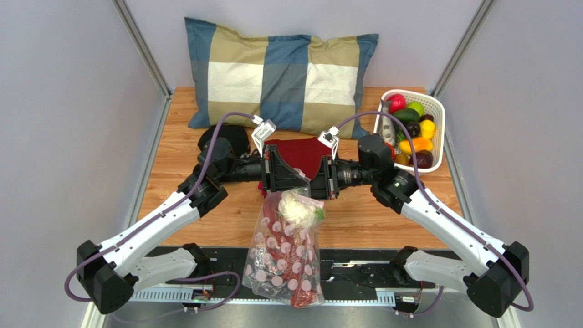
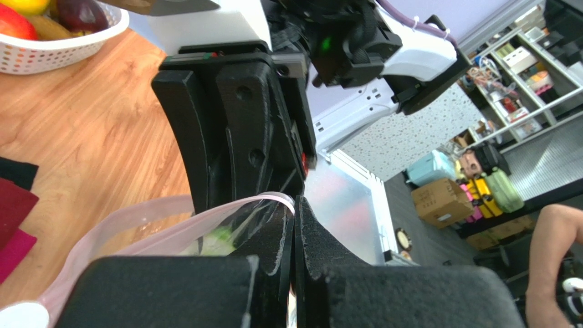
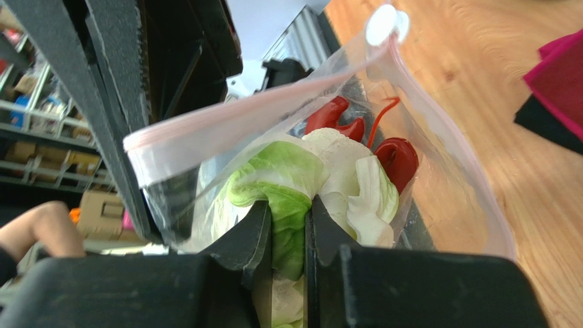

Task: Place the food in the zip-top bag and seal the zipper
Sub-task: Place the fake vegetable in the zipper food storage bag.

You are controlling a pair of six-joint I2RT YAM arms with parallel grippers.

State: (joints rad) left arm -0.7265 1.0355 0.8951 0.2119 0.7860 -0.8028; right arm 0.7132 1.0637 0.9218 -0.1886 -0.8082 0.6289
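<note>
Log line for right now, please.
left tool: shut on bag rim | right tool: shut on leafy vegetable inside bag | zipper: open | basket: food remaining

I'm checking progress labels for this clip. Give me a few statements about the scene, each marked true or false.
1. The right gripper pinches a green-and-white leafy vegetable at the mouth of the zip-top bag. True.
2. The white basket is empty. False: it holds several pieces of food.
3. The left gripper is shut on the bag's rim. True.
4. The zipper is sealed. False: the mouth gapes open.
</note>
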